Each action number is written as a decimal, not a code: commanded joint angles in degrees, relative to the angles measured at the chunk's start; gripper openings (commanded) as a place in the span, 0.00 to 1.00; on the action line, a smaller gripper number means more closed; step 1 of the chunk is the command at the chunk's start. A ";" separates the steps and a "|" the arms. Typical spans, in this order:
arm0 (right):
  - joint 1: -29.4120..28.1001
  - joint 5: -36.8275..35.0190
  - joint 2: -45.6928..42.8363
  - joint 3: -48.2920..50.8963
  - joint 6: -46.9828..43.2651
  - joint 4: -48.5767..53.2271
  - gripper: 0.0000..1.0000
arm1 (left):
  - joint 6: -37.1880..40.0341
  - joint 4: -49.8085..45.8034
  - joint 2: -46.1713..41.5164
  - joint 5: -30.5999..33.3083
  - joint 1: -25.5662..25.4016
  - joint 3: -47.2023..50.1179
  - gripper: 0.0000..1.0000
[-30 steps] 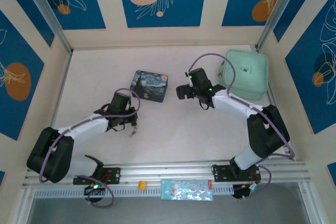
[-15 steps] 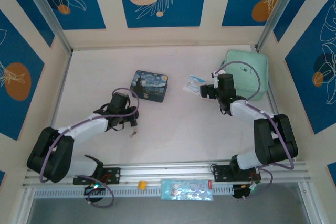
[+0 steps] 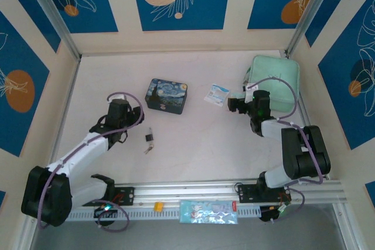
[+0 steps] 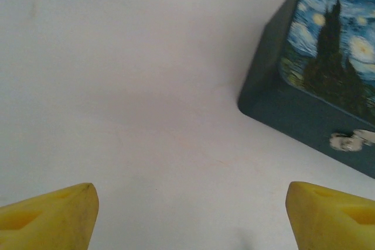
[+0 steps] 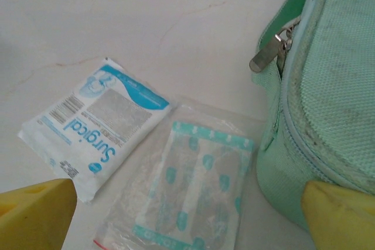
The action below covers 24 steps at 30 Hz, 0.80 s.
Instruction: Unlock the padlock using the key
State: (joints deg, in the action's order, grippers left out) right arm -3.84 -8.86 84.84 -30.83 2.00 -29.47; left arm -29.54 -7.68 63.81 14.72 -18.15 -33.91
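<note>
**Padlock and key lie free on the worktop, both tools open**

We see the padlock (image 3: 150,137) lying on the white worktop (image 3: 199,139), in front of the blue painted tin (image 3: 166,95) and apart from it. The key (image 3: 147,149) lies just beside the padlock on its near side. At this size we cannot tell whether the two touch.

The left tool (image 3: 136,117) is near the padlock, a little further back and to its left, and holds nothing. In the left wrist view its yellow fingertips (image 4: 55,215) stand wide apart over bare worktop, with a corner of the tin ahead to the right.

The right tool (image 3: 231,105) is well apart from the padlock, on the other side of the worktop. Its yellow fingertips (image 5: 35,212) are also spread wide and empty. Between and ahead of them lie two small sachets (image 5: 96,124), one white and blue, one clear, beside a mint-green zipped pouch (image 5: 334,80).
</note>
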 commanded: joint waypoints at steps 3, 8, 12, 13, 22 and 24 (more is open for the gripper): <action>4.97 8.24 0.87 4.58 3.76 -11.33 0.99 | 7.22 3.04 -0.49 5.79 2.95 -1.37 0.86; 4.71 7.94 2.38 6.65 3.54 -16.22 0.99 | 12.89 8.41 1.26 10.69 4.53 0.40 0.89; 4.72 7.78 2.35 6.58 3.53 -16.04 0.99 | 16.83 14.25 2.35 13.74 5.82 2.61 0.89; 4.63 7.68 2.28 6.59 3.46 -16.19 0.99 | 18.16 15.44 2.66 14.73 6.03 2.75 0.90; 4.35 7.02 2.35 6.62 3.28 -16.20 0.99 | 27.47 45.33 10.40 17.74 8.08 13.93 0.92; 4.28 6.94 2.34 6.68 3.27 -16.19 0.99 | 28.15 45.71 12.06 14.83 8.88 12.92 0.92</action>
State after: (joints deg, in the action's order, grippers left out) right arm 0.75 -2.31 87.13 -24.25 4.95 -43.81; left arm -4.69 27.46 74.30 30.94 -10.76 -21.10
